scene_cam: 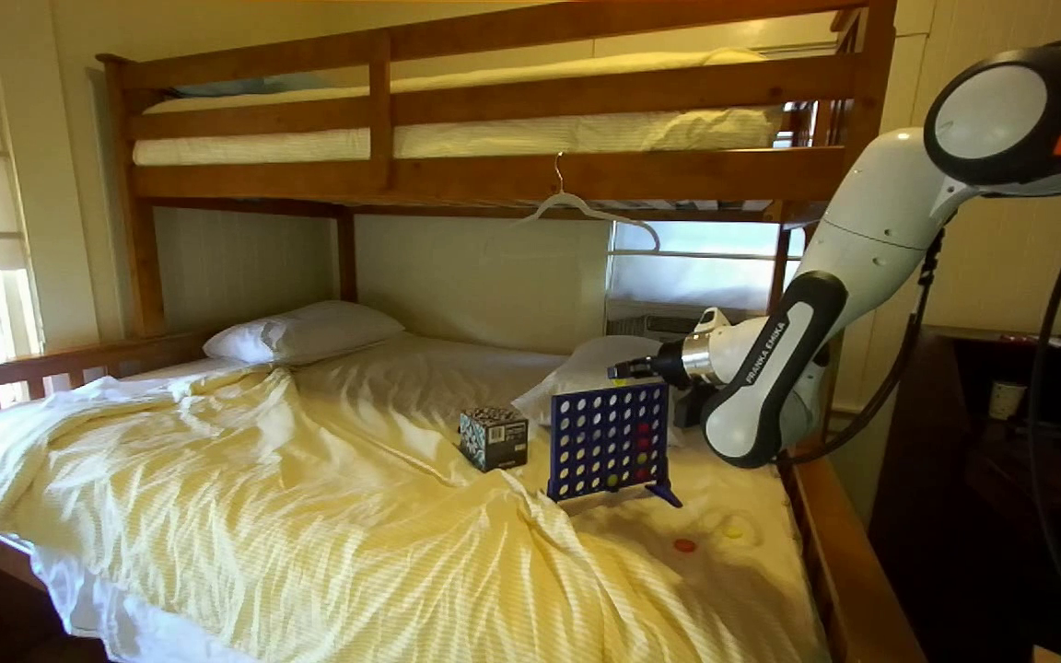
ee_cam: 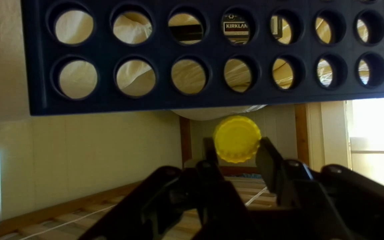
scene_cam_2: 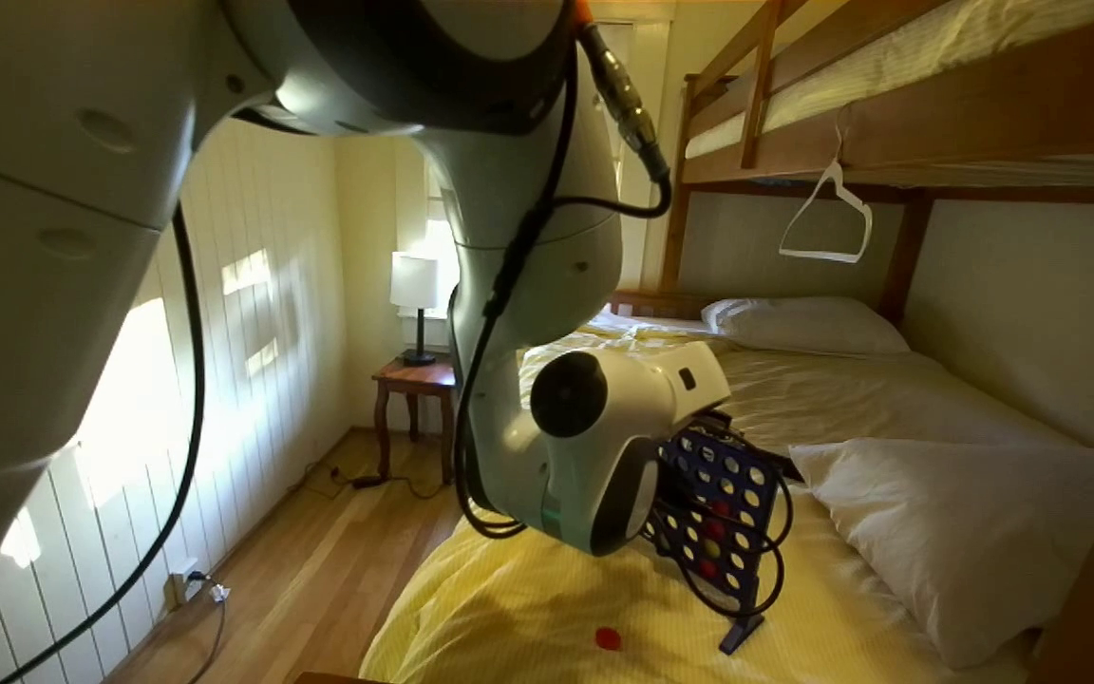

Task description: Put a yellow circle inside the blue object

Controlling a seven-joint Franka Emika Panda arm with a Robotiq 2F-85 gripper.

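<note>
Yellow disc (ee_cam: 237, 139) held just off the top of the blue grid (ee_cam: 213, 50)

Mid-frame in the wrist view, the gripper (ee_cam: 237, 143) pinches the disc's rim from both sides, parted just that wide. This leaves the leading edge bare, probably so it goes in first. The grid spans the upper frame there; it and the disc both show a flat face, as edge-first insertion should need. Exact alignment I cannot tell.
</note>
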